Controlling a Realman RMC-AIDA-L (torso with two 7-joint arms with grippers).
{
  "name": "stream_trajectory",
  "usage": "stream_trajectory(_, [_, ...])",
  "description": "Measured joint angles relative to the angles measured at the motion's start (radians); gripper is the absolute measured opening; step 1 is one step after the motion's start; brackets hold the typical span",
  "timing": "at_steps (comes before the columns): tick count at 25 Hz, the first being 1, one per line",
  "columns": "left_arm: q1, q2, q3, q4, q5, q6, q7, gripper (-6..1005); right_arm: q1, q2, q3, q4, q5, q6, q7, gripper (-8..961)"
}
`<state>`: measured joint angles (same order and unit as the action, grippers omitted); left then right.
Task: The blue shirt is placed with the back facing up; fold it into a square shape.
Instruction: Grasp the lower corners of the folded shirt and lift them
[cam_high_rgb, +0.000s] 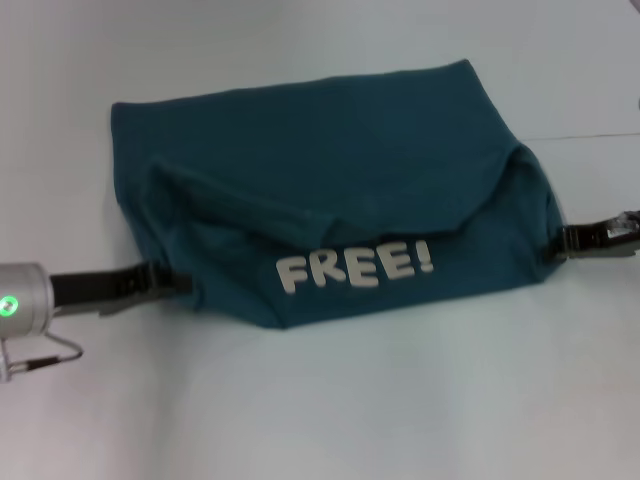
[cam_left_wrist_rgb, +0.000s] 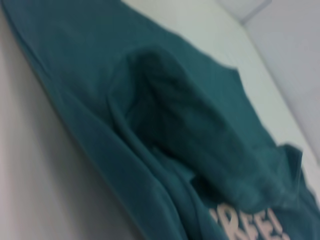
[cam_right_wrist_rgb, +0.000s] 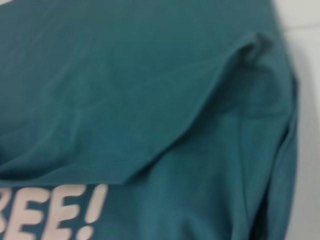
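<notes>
The white table (cam_high_rgb: 330, 400) carries the folded blue shirt (cam_high_rgb: 330, 160).

L hand (cam_high_rgb: 180, 282), R hand (cam_high_rgb: 556, 245) both low, reaching inward.

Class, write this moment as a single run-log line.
blue shirt: partly folded, FREE! lettering up | left gripper: at shirt's left edge | right gripper: at shirt's right edge | table: white

Head camera high, looking down at the blue shirt (cam_high_rgb: 330, 200), both wrist cameras close, sharing its lettering (cam_right_wrist_rgb: 50, 212)
</notes>
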<state>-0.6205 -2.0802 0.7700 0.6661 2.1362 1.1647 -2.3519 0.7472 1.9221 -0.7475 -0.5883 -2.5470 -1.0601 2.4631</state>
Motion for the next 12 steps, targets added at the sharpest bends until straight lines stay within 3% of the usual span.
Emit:
stream_trajectory(4, [0.022,0.001,0.001,0.104,0.128,0.151,-0.090,2,-0.059,0.003,0.008,-0.171,-0.001,-0.294,0.008,22])
stream_trajectory(9, [0.072,-0.001,-0.006,0.220,0.169,0.378,-0.118,3,-0.092,0.009,0.005,-0.257,-0.002,-0.468,0.018,23])
stream_trajectory(12, [0.088,0.001,-0.010,0.240,0.187,0.445,-0.121,3,-0.102,0.007,-0.002,-0.263,-0.019,-0.587,0.012,23])
